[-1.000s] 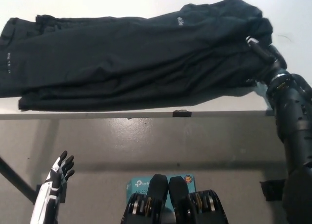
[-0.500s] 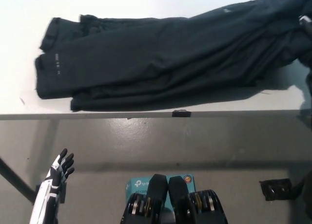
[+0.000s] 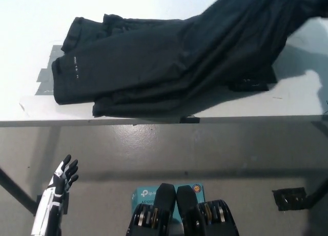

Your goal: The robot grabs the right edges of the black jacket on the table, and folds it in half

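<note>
Partly lifted off the worktop point(image 3: 302, 105), the limp black jacket point(image 3: 169, 66) drapes from its right edge; my right hand's unseen, left hand point(image 3: 61, 179) idle, fingers spread.

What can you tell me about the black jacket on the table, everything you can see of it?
The black jacket looks like thin, matte, wrinkled fabric. Its left part lies flat on the white table, with small pale lettering near the left hem. Its right part rises toward the picture's upper right and runs out of frame, casting a shadow on the tabletop. The near edge lies close to the table's front edge. No hand shows touching it.
</note>
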